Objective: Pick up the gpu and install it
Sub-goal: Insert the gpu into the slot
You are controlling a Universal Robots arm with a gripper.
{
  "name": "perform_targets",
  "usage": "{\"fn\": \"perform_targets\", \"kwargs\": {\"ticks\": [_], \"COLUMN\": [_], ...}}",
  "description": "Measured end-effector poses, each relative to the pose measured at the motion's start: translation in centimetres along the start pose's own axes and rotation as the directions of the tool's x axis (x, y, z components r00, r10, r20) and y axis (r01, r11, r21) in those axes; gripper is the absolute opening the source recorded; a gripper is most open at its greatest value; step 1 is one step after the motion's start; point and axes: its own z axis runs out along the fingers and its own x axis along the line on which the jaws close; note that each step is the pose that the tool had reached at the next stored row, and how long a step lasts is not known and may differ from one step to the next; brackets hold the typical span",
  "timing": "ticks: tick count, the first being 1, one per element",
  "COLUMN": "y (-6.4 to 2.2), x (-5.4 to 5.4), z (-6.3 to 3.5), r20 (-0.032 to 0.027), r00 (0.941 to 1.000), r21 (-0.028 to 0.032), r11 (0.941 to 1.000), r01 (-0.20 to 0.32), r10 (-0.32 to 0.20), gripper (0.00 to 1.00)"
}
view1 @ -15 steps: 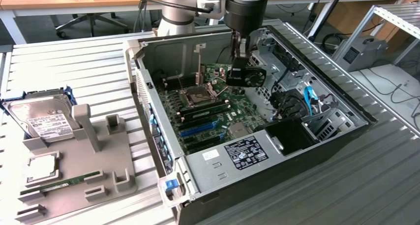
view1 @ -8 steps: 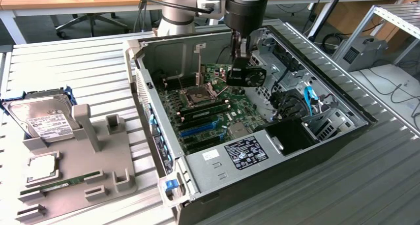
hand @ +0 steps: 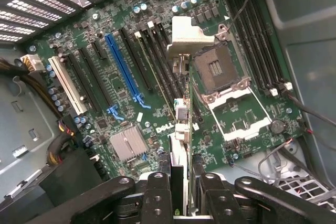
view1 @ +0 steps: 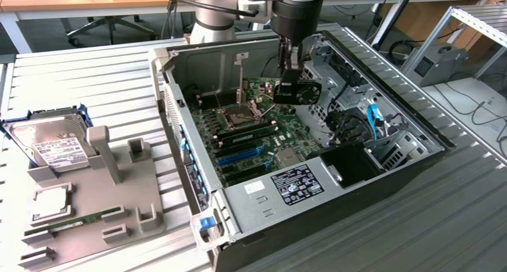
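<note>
Green and black, the gpu [view1: 296,91] hangs edge-down in the claw [view1: 290,76] at the upper middle of the exterior frame, inside the open case [view1: 396,165] and above the motherboard [view1: 262,135]. The claw's fingers [hand: 158,192] are clamped on the gpu from both sides; in the wrist view the card [hand: 180,129] runs up the centre from the lower edge, its silver bracket [hand: 189,35] farthest from the claw, over the black slots beside the blue slot [hand: 123,69] and the bare CPU socket [hand: 215,66]. At the exterior frame's left, a grey tray [view1: 95,212] on the table [view1: 95,76] carries a hard drive [view1: 51,144], a chip [view1: 51,201] and a memory stick [view1: 75,220].
</note>
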Motion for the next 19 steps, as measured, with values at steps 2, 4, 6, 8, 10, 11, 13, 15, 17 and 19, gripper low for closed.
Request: {"fn": "perform_targets", "kwargs": {"ticks": [2,4,6,8,10,11,13,15,17,19], "y": [0.0,0.0,0.0,0.0,0.0,0.0,0.0,0.0,0.0,0.0], "x": [0.0,0.0,0.0,0.0,0.0,0.0,0.0,0.0,0.0,0.0], "z": [0.0,0.0,0.0,0.0,0.0,0.0,0.0,0.0,0.0,0.0], "r20": [-0.0002,-0.0003,-0.0005,-0.0007,-0.0008,-0.0009,-0.001,-0.0012,-0.0013,-0.0015], "r00": [1.0,1.0,0.9999,0.9998,0.9996,0.9996,0.9994,0.9992,0.999,0.9988], "r21": [0.0005,0.0009,0.0016,0.0021,0.0026,0.0028,0.0034,0.0038,0.0042,0.0047], "r11": [1.0,1.0,0.9999,0.9998,0.9996,0.9996,0.9994,0.9992,0.999,0.9987], "r01": [0.005,0.01,0.016,0.022,0.027,0.03,0.035,0.04,0.045,0.05], "r10": [-0.005,-0.01,-0.016,-0.022,-0.027,-0.03,-0.035,-0.04,-0.045,-0.05], "gripper": [0.26,0.26,0.26,0.26,0.26,0.26,0.26,0.26,0.26,0.26]}}
